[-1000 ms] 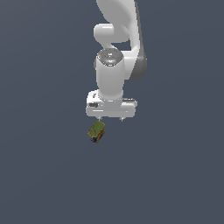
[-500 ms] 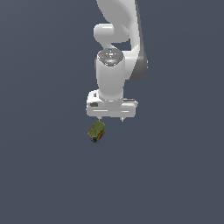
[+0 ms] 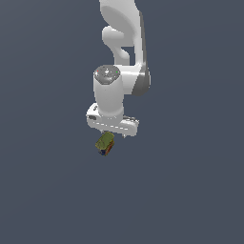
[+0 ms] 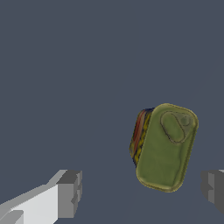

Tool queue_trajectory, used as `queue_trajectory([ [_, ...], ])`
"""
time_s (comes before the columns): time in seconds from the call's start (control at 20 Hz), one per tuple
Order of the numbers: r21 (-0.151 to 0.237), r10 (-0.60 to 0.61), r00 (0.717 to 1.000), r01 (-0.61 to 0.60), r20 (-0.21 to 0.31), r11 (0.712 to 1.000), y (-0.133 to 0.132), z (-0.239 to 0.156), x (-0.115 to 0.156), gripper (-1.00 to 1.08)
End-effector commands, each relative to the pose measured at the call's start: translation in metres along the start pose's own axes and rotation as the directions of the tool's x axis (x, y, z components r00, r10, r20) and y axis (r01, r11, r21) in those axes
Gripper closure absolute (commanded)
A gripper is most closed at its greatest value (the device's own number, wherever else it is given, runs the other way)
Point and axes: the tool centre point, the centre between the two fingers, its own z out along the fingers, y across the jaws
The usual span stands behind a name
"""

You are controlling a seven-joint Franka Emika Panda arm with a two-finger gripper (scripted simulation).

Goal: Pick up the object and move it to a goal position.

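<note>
The object (image 3: 105,143) is a small olive-green can with orange-red and dark patches on its side, lying on the dark grey surface. In the wrist view the object (image 4: 164,146) shows its flat green top with an oval tab. My gripper (image 3: 113,135) hangs just above it, slightly toward the exterior view's right. The gripper (image 4: 142,192) is open, its grey fingertips (image 4: 70,192) spread wide. The can sits nearer one fingertip and touches neither.
A plain dark grey surface (image 3: 181,190) spreads all round. The white arm (image 3: 121,57) rises above the hand. Nothing else shows in either view.
The hand has come down and shifted toward the exterior view's left, closing in on the can. The can has not moved.
</note>
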Motion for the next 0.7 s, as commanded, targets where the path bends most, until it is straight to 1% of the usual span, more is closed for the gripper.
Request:
queue_trajectory([
  [0.0,-0.001,0.079,0.997,-0.079,0.004,0.997,0.013,0.011,0.002,-0.92],
  [0.3,-0.005,0.213,0.977,-0.213,0.008,0.977,0.035,0.030,0.004,-0.92],
  [0.45,-0.007,0.249,0.969,-0.249,0.008,0.969,0.042,0.035,0.005,-0.92],
  [0.65,-0.008,0.266,0.964,-0.266,0.009,0.964,0.045,0.038,0.005,-0.92],
])
